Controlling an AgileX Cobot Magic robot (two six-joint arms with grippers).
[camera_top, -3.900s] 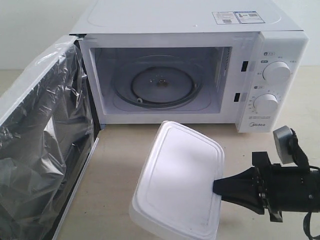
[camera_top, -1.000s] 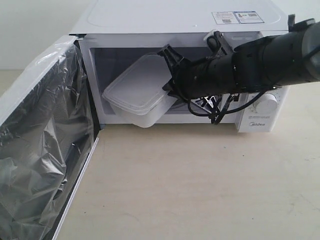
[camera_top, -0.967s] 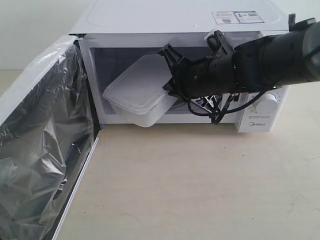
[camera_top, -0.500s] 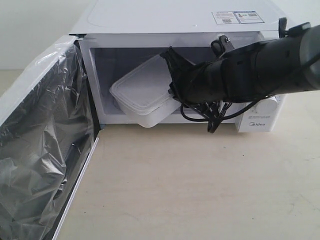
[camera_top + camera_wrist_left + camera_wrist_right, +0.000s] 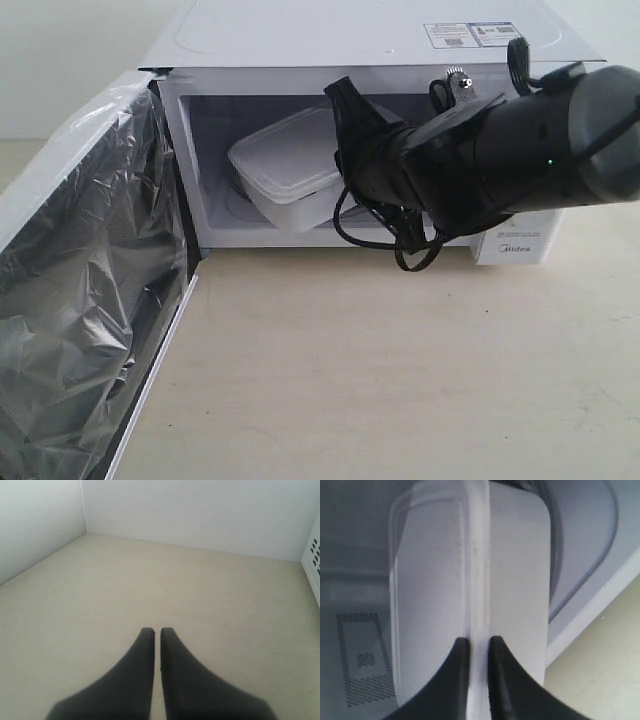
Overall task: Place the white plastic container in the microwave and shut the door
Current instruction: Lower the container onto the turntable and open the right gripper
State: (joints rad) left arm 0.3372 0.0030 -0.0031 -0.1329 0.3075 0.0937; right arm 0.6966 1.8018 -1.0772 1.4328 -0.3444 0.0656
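Reaching in from the right of the exterior view, the right gripper [image 5: 338,148] is clamped on the right-hand edge of the white plastic container [image 5: 285,165], which sits tilted inside the open mouth of the microwave [image 5: 300,40], its near corner low by the front sill; whether it rests on the floor of the cavity cannot be told. The black arm hides most of the control panel, and a loop of black cable [image 5: 400,248] hangs beneath it. The door [image 5: 90,300] stands swung wide at the near left, its inner face covered in crinkled clear film. Label stickers [image 5: 473,34] lie on the far right of the microwave's top. The table [image 5: 400,370] is a pale beige, matte surface, and a plain white wall [image 5: 60,60] rises behind it on the left. The left wrist view shows the left gripper [image 5: 156,632] with its two dark fingers drawn together, only a thin slit between them and nothing held, over the same beige table [image 5: 150,580]; white walls [image 5: 200,510] meet in a corner beyond, and a white panel with small vent holes [image 5: 312,555] shows at one edge. The right wrist view shows the right gripper [image 5: 479,645] pinching the rim of the container [image 5: 515,555] between its fingers, with the glass turntable [image 5: 585,540] beyond, a perforated patch [image 5: 362,655] on the cavity wall, and a strip of table [image 5: 605,670] outside.
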